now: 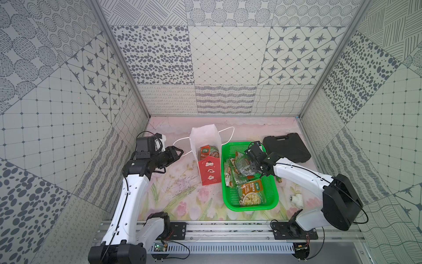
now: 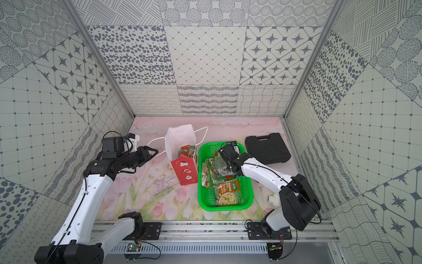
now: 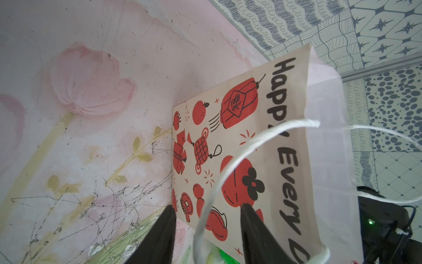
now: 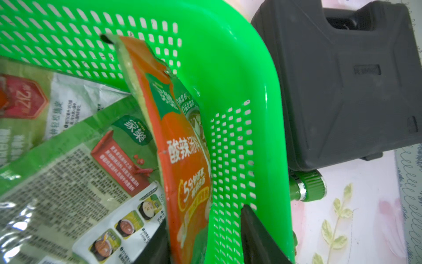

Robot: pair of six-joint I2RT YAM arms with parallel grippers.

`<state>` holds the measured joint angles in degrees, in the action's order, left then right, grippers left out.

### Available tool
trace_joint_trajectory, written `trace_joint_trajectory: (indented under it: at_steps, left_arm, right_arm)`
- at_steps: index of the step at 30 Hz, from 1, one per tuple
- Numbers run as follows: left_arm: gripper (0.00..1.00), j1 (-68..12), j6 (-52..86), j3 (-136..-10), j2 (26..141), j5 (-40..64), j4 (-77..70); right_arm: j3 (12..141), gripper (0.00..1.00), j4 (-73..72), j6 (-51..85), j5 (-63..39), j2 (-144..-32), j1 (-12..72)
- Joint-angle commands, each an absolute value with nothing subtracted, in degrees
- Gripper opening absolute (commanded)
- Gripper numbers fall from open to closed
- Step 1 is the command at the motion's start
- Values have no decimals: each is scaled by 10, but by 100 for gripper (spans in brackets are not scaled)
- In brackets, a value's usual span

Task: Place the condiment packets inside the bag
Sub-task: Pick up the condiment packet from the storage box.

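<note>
Overhead stereo pair, wrists near bag (image 3: 269, 141), basket (image 4: 239, 75)

A green mesh basket (image 1: 272, 192) sits beside a black case (image 1: 286, 147) on the floral tabletop (image 1: 173, 189).

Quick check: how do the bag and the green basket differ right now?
The bag stands tall and narrow, white over red paper; the basket is low, wide, perforated green plastic. The bag shows packets just inside its mouth; the basket holds a bigger loose heap. Both are open-topped, side by side on the floral table.
</note>
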<state>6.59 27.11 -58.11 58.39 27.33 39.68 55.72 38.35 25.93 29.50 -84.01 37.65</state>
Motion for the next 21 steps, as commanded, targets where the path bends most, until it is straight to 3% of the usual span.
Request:
trace_joint_trajectory:
  at_steps: [1,6,9,21]
  left_arm:
    - [50,69,272,-581,580,284,394]
    - [50,68,271,-580,583,285,394]
    - [50,69,272,-581,584,286,393]
    - [50,69,272,-581,582,287,393]
  right_arm:
    - [545,40,347,227,265,-829,364]
    - [541,19,332,218,244,-811,357]
    - [542,1,333,214,245,-782,357]
    - [600,0,345,228,237,-611,358]
